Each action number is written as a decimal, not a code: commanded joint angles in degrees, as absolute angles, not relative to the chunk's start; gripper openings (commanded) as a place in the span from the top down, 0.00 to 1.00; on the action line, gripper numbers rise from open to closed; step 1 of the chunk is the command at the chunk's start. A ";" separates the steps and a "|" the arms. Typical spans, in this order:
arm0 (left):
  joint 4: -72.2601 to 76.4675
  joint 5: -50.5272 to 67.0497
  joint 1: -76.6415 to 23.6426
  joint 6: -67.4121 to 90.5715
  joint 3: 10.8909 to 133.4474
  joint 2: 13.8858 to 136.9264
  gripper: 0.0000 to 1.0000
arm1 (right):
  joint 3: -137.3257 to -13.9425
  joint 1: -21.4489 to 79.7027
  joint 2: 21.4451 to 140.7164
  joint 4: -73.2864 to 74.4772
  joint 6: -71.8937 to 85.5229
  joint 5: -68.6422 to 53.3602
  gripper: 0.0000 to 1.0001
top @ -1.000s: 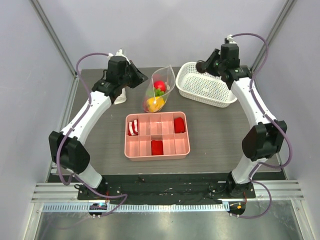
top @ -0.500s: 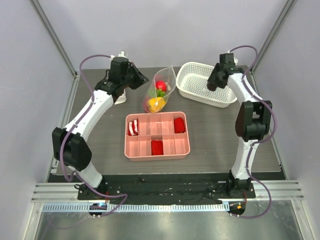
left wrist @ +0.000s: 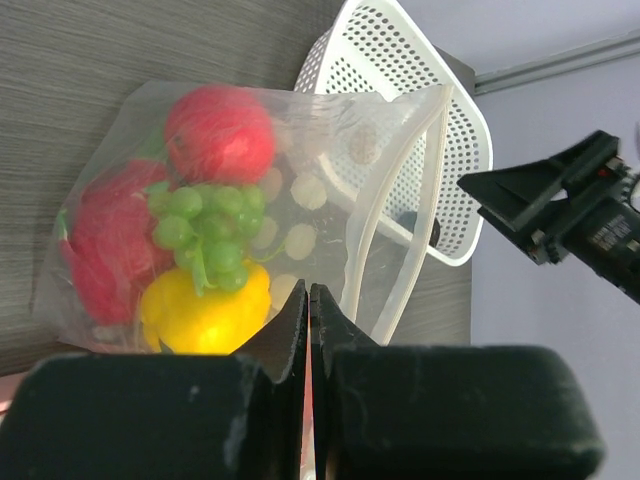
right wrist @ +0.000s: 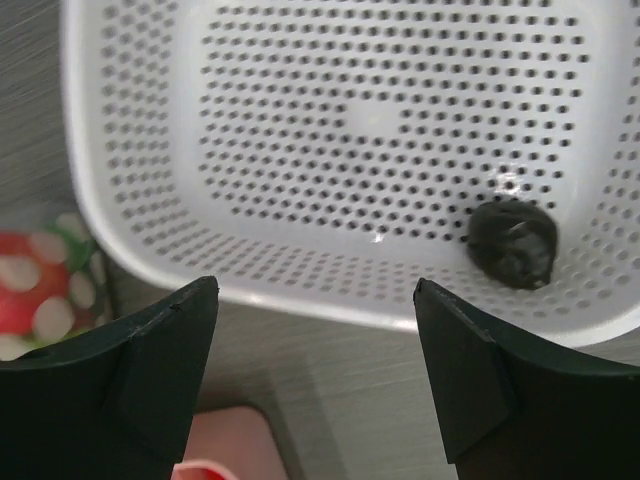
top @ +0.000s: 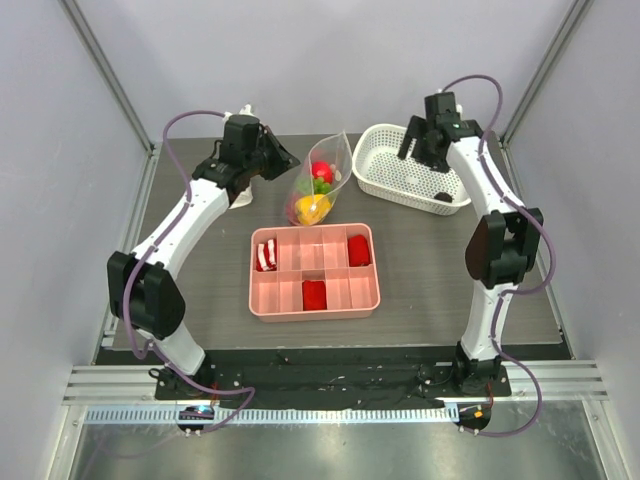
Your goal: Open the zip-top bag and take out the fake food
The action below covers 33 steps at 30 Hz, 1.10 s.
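Note:
The zip-top bag stands on the table with its mouth gaping toward the basket. Inside it I see fake food: a red round piece, green grapes and a yellow pepper. My left gripper is shut on the bag's near edge, a sliver of film between the jaws. My right gripper hangs open and empty above the white basket. A dark purple-black piece lies in the basket.
The white perforated basket sits at the back right. A pink compartment tray with red blocks and a striped piece lies in front of the bag. A white rolled cloth lies under the left arm.
The right gripper's jaws opened wide and its arm shifted over the basket. The left gripper stayed shut on the bag, which barely moved.

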<state>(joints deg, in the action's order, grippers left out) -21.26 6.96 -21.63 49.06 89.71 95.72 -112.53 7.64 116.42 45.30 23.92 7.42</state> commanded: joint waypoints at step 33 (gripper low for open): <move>-36.30 -2.02 -28.30 29.00 112.85 104.95 0.35 | -119.79 27.16 106.17 45.44 36.92 -7.65 0.22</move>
<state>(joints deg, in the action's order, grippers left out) -39.62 -1.89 -28.49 30.79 111.83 111.59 -117.54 26.92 106.43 47.68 36.40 -7.11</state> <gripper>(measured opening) 0.573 0.784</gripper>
